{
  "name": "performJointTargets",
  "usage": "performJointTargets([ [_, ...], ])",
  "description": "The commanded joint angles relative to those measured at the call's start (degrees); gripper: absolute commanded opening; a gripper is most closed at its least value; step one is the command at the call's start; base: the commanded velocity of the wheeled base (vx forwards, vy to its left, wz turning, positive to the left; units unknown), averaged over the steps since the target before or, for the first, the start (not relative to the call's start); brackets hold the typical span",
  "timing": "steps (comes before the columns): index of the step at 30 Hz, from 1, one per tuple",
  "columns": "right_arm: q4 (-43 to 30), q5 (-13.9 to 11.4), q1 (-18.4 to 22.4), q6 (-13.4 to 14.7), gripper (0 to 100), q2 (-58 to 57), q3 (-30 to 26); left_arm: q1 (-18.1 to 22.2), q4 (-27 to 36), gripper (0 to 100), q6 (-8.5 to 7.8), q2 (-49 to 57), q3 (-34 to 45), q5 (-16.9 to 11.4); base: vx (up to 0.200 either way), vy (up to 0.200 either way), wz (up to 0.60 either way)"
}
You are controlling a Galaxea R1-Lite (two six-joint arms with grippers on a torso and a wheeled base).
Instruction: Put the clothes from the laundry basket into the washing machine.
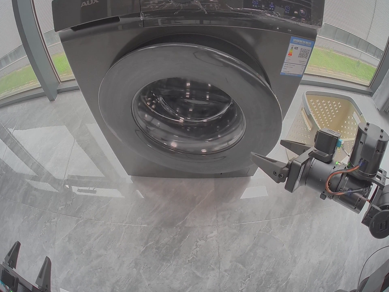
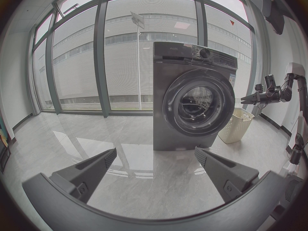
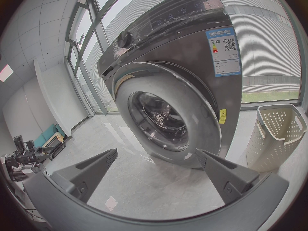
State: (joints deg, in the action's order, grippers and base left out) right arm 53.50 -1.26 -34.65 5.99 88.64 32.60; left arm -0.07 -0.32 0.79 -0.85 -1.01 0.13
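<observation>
I see the grey front-loading washing machine (image 1: 93,61) standing on the marble floor (image 1: 162,232), its round glass door (image 1: 189,116) facing me. From the right wrist view the door looks slightly ajar, though I cannot tell for sure. The cream laundry basket (image 1: 333,95) sits on the floor just beside the machine's right side, with its perforated inner walls showing. My right gripper (image 1: 267,149) hangs in the air between the door's lower right edge and the basket, fingers spread apart and holding nothing. My left gripper (image 1: 31,251) is low at my near left, well apart from the machine, its fingers also apart and empty.
</observation>
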Motion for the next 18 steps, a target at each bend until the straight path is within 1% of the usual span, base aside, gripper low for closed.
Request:
performJointTargets([
  [1,0.02,-0.06,-0.07,-0.01,100,-0.13,0.27,-0.01,-0.03,100,0.09,0.68,1.01,0.04,0.200,0.000,0.00],
  [16,0.02,0.29,-0.07,-0.01,100,1.36,4.32,-0.01,-0.03,100,0.00,0.68,1.01,0.04,0.200,0.000,0.00],
  [18,0.02,0.90,-0.07,-0.01,100,1.63,4.93,-0.01,-0.03,100,0.09,0.68,1.01,0.04,0.000,0.000,0.00],
])
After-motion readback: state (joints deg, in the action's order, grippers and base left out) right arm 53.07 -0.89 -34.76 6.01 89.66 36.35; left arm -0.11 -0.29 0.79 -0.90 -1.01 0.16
